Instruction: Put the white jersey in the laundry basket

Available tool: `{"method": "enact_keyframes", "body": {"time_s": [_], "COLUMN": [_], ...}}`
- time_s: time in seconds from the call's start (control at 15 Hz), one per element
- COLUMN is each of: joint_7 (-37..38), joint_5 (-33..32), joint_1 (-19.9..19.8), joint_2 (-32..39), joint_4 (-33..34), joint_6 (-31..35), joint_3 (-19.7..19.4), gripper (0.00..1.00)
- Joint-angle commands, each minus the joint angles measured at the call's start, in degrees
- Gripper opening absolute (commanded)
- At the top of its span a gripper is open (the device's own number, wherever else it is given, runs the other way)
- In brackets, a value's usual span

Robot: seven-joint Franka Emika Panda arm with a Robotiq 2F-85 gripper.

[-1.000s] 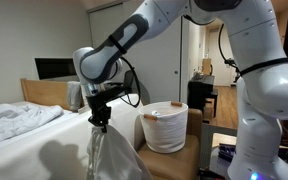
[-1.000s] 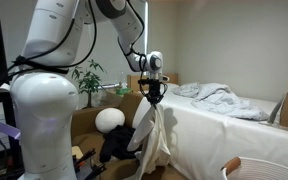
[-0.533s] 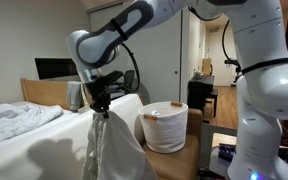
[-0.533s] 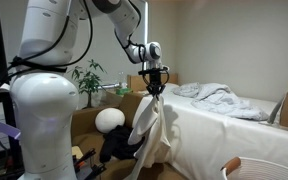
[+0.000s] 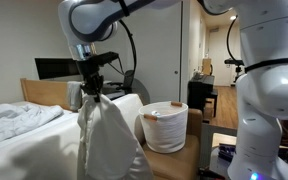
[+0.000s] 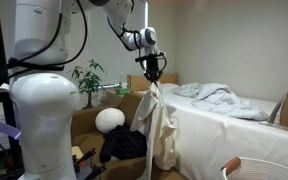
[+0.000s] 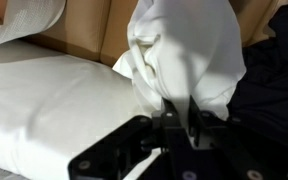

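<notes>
My gripper is shut on the top of the white jersey, which hangs down from it beside the bed. The gripper and the hanging jersey also show from the opposite side. In the wrist view the jaws stand closed around a bunch of white cloth, with the gripper at the bottom of the picture. The white laundry basket stands on a tan upholstered seat to the right of the jersey, lower than the gripper. A piece of its rim shows at the bottom right.
A bed with white sheets and a crumpled blanket lies beside the jersey. Dark clothes and a white ball-like object sit below the arm. The robot base is on the right. A plant stands behind.
My gripper has risen steadily with the jersey in it, lifting the cloth higher so it hangs longer beside the bed. The basket has not moved.
</notes>
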Motion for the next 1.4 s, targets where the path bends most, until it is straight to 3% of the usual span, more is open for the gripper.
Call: {"method": "enact_keyframes", "body": {"time_s": [0.0, 0.73, 1.33], "joint_7": [-2.19, -10.4, -12.92], "joint_5": [-1.66, -7.75, -14.48], "joint_1": [-0.16, -0.66, -0.51], "joint_2": [-4.26, -10.54, -9.93], "joint_4": [2.7, 22.31, 37.02], "joint_6": [-4.3, -25.52, -32.14], "joint_3": [0.3, 1.17, 0.35], "gripper": [0.11, 0.11, 0.11]}}
